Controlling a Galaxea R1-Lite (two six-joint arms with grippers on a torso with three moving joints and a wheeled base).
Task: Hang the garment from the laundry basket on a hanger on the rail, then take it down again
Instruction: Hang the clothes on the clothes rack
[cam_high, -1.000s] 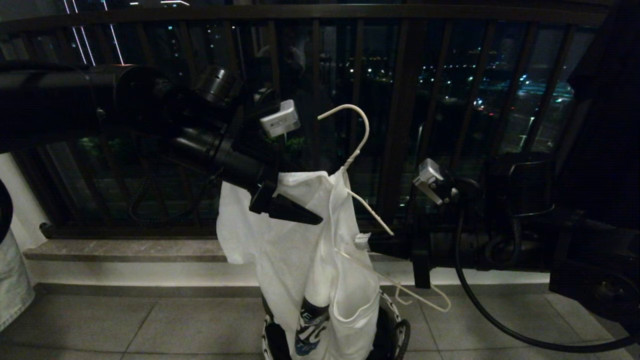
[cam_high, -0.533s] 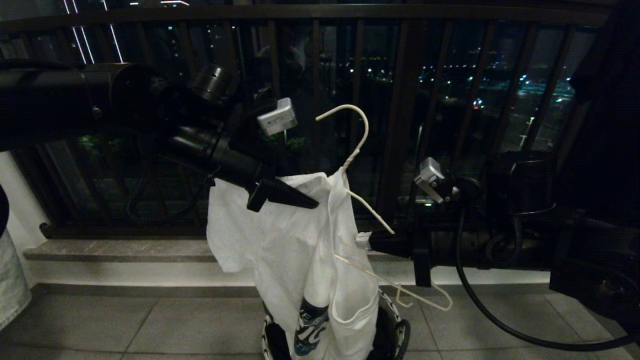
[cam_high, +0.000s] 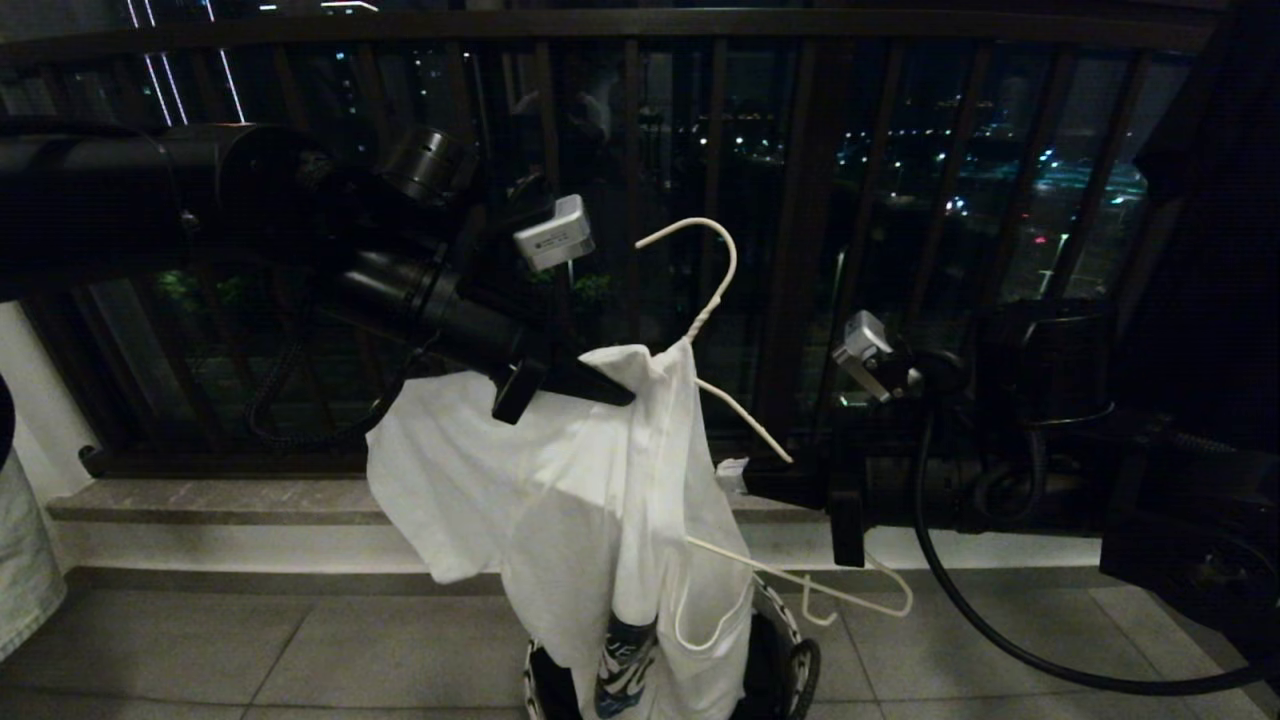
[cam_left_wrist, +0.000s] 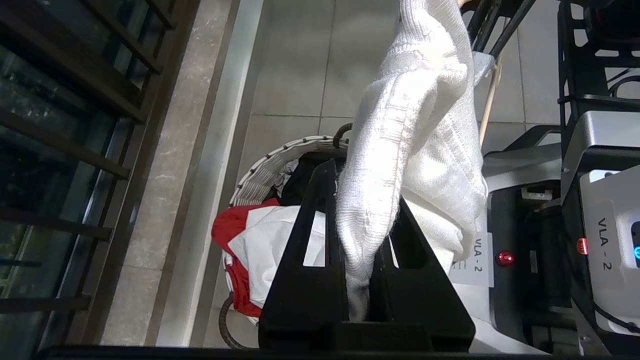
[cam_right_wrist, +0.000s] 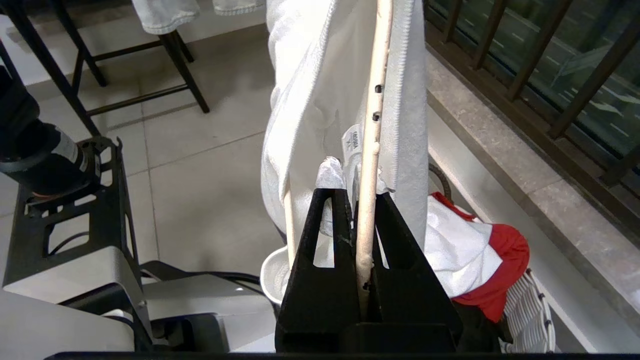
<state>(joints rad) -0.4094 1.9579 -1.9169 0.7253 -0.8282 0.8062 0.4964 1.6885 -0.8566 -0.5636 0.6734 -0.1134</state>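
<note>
The left end effector (cam_left_wrist: 367, 235) is clenched on a bunched fold of the white T-shirt (cam_high: 560, 490), at the shoulder beside the hanger's twisted neck. The right end effector (cam_right_wrist: 360, 220) is clamped on one arm of the thin white wire hanger (cam_high: 715, 300). The T-shirt hangs from the hanger straight above the laundry basket (cam_left_wrist: 270, 162), its hem reaching the basket's mouth. A red cloth (cam_right_wrist: 505, 260) lies inside the basket. Behind the basket stands the dark balcony railing (cam_high: 800, 200).
</note>
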